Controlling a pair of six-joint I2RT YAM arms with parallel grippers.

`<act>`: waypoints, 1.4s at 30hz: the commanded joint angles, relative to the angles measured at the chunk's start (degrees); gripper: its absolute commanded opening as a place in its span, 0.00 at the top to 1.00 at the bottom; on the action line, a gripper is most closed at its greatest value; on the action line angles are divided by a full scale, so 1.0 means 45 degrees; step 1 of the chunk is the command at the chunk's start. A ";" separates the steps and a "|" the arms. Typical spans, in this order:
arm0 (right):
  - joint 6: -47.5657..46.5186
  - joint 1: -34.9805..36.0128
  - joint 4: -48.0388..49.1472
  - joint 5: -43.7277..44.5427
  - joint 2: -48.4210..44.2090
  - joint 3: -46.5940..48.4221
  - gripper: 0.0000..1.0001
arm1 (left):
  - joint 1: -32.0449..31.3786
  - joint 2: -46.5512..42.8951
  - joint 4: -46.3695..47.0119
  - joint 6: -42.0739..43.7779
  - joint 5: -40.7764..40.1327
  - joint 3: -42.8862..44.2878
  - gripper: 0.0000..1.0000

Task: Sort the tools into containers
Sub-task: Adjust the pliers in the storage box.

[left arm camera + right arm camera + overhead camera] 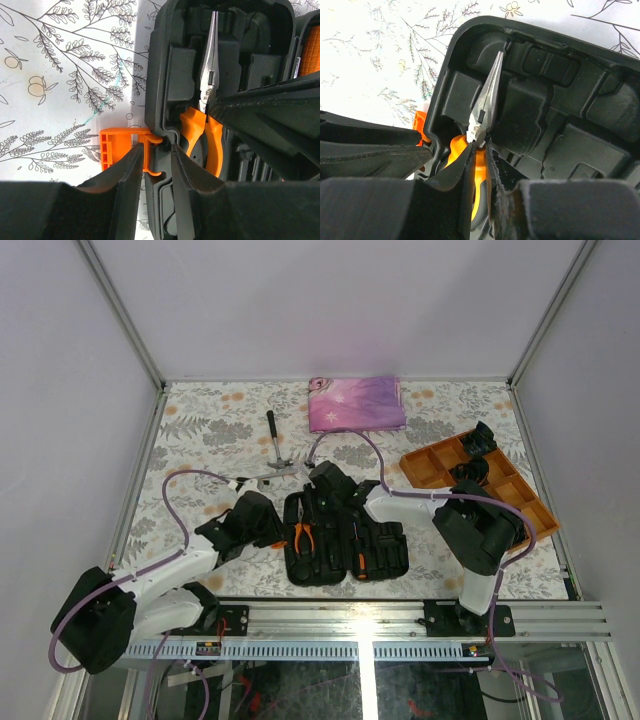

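One pliers [487, 100] lies in moulded slot, left half of open tool case [560, 65]. My right gripper [480, 150] pinches its orange handle below pivot. My left gripper [156, 150] clamps case wall at orange latch [112, 147]. Case on floral table [60, 75].

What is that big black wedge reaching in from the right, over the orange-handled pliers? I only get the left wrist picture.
Observer: That is the right gripper. Its own camera shows its fingers closed on one orange grip of the long-nosed orange-handled pliers, which lie in the black hard-plastic tool case.
Operator: Are there other tools outside the case?
Observer: Yes. From above, a slim black-handled hammer with a metal head lies on the flowered table, on the far side of the case.
Operator: Is that case the only container?
Observer: No. An orange plastic tray with compartments sits at the table's right side.
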 commanded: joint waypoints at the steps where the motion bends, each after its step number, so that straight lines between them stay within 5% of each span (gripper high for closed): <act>1: -0.0035 0.0041 -0.0941 -0.0610 0.0191 0.0511 0.82 | 0.0081 0.0201 0.0909 0.0366 0.0241 0.0164 0.74; 24: -0.0227 0.1056 -0.5028 0.0997 0.2492 0.2971 0.93 | 0.0083 0.1246 0.2109 0.0484 0.1079 -0.0332 0.87; 42: 0.1481 0.1893 -0.4028 0.1546 0.4077 0.1622 1.00 | 0.0081 0.1378 0.2579 0.0600 0.1692 -0.0698 0.94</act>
